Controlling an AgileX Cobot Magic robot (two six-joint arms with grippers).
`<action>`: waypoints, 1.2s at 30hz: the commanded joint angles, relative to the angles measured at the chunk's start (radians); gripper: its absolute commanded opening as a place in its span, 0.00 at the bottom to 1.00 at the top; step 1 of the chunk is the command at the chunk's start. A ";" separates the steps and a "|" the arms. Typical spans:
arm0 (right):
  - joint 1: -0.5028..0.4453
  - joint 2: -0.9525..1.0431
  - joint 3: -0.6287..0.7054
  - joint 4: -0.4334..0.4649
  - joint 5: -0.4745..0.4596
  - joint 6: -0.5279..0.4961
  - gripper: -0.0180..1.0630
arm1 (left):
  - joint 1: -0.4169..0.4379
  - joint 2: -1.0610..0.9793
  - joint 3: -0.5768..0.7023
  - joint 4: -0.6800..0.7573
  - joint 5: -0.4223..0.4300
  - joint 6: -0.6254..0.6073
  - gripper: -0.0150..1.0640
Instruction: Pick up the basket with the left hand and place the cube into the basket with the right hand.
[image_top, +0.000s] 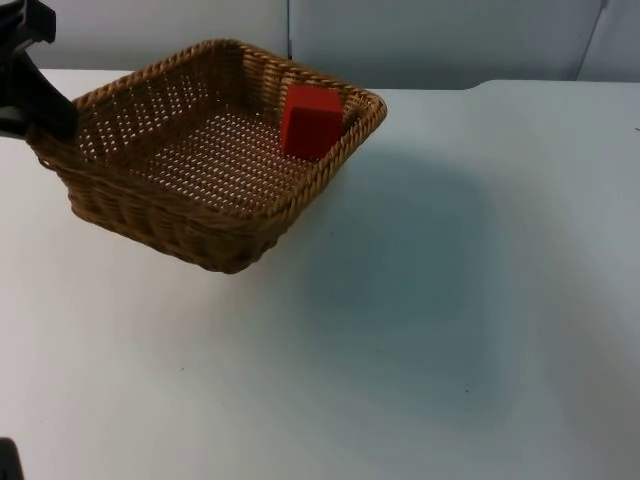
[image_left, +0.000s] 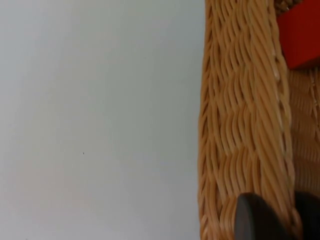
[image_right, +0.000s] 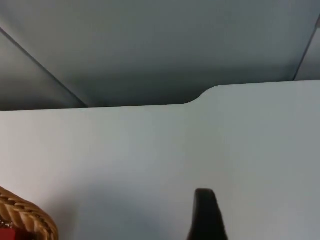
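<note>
A brown wicker basket (image_top: 150, 212) hangs tilted above the table at the back left, its shadow falling on the white top to its right. My left gripper (image_top: 45, 125) is shut on the basket's left rim; the wrist view shows its fingers (image_left: 255, 220) clamped on either side of the woven wall (image_left: 240, 125). A red cube (image_top: 312, 120) lies inside the basket against the far right corner, and its edge (image_left: 300, 37) shows past the rim. My right gripper (image_right: 206, 217) is over bare table to the right of the basket's corner (image_right: 25, 215).
The white table top (image_top: 420, 350) stretches in front and to the right of the basket. The grey partition wall (image_top: 450, 40) closes off the back edge. The table's far edge has a curved step (image_right: 200, 97).
</note>
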 joint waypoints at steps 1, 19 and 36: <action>-0.002 -0.014 -0.003 -0.006 -0.001 0.002 0.53 | -0.001 -0.014 -0.007 -0.051 0.013 -0.002 0.01; -0.002 -0.014 -0.003 0.002 0.017 0.002 0.53 | -0.001 0.002 -0.007 -0.055 0.097 0.002 0.02; -0.002 -0.014 -0.003 0.054 0.028 0.002 0.53 | -0.120 0.165 -0.007 -0.219 0.240 0.110 0.62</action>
